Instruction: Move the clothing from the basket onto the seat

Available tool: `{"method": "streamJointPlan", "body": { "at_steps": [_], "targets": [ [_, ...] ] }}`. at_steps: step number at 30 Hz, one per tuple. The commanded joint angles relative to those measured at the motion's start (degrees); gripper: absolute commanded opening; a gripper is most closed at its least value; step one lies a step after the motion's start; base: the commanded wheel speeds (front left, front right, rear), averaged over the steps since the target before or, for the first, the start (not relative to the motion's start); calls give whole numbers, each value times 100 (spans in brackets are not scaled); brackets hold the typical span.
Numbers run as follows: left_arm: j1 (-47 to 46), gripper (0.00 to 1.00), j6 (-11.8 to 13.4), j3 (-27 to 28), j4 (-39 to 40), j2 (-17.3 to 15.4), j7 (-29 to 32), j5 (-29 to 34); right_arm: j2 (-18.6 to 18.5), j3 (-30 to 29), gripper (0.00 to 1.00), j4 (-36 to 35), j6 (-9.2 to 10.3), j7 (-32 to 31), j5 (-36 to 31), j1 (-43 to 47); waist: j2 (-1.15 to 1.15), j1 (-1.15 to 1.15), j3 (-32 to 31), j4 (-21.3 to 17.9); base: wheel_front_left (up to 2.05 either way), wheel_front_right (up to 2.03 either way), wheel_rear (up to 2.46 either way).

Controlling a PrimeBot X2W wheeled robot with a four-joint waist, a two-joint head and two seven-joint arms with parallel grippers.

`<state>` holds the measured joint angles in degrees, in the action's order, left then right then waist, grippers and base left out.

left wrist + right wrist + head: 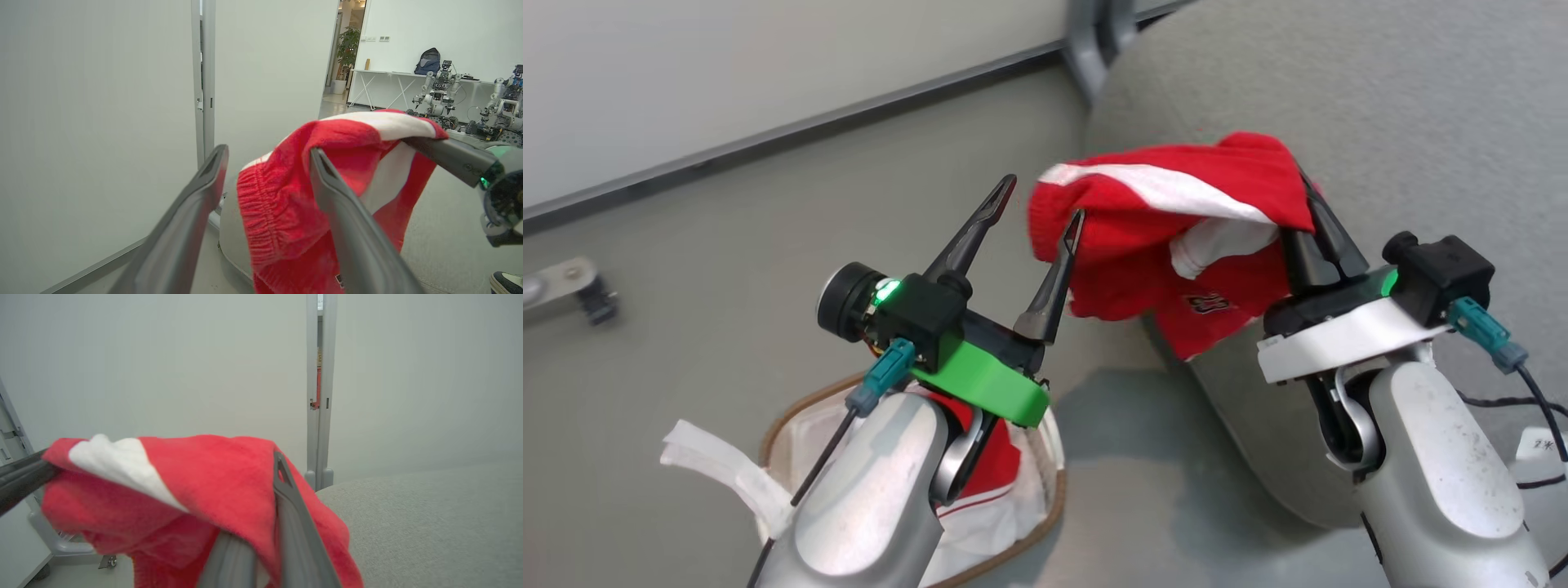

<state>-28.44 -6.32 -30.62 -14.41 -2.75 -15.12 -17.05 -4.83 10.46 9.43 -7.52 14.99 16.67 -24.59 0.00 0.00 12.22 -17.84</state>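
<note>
- The right gripper (1311, 224) is clamped on the clothing (1143, 237), a bright red garment with a white stripe. It holds the garment aloft at the rounded corner of the seat (1380, 98).
- The garment sags from the pinched fold, and a small number print (1207, 304) shows on the hanging part. Its lower hem drapes in front of the seat's side. Whether the fabric rests on the cushion cannot be told.
- The left gripper (1045, 196) stands with its jaws spread wide and holds nothing. One finger (339, 204) lies across the garment's ribbed edge; contact there cannot be told.
- The seat's grey woven upholstery fills the upper right of the head view, its flank curving down to the floor (768, 245), a smooth, matte grey-green.
- Down at the lower left the basket (768, 441) sits on that floor, its brown rim partly hidden behind the left forearm. A second red garment (996, 469) with a white stripe lies inside on white cloth.
- A pale wall (686, 65) with a dark baseboard runs behind, and a grey post (320, 388) marks the joint between panels.
- Past the panel's edge the left wrist view opens onto a bright room. It shows a white trestle table (392, 73), a dark backpack (429, 61), a potted plant (349, 45) and other robot arms (437, 94).
- A dark shoe with a white sole (506, 281) shows at the lower right corner of the left wrist view.
</note>
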Motion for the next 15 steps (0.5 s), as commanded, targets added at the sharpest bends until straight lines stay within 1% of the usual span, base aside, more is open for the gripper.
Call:
{"method": "streamJointPlan", "body": {
  "at_steps": [1,6,11,15],
  "targets": [
    [-97,100,-21,37,-50,-33,-6,81,21,-39,0,-26,6,28,51,105,0,0,349,-814,0,0,0],
    [-108,100,-64,76,-184,-33,-6,185,112,-162,0,-52,6,27,162,241,0,0,446,-1254,0,0,0],
    [-233,100,-100,-91,-337,-34,-6,127,152,-507,0,-131,6,27,197,435,0,0,585,-1355,0,0,0],
    [-371,100,-118,-218,-435,-33,-6,82,106,-651,0,-76,6,28,37,349,0,0,753,-1376,0,0,0]
  ]
}}
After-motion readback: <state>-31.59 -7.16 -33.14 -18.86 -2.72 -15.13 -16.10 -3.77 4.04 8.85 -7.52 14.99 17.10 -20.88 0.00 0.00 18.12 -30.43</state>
